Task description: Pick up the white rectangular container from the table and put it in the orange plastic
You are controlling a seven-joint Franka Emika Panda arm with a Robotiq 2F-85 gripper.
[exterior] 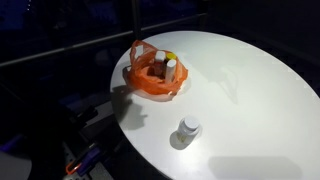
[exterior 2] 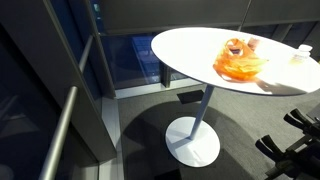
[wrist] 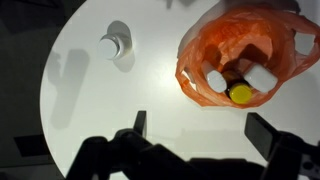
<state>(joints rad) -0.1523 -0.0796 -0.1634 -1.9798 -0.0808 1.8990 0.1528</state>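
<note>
The orange plastic bag lies open on the round white table. Inside it I see a white squarish container, a white round cap and a brown bottle with a yellow cap. The bag also shows in both exterior views. My gripper is open and empty. It hovers above the bare table just short of the bag, touching nothing. I see the gripper in neither exterior view.
A small white round bottle stands alone on the table away from the bag, and shows in both exterior views. The table has a single pedestal foot. The surroundings are dark.
</note>
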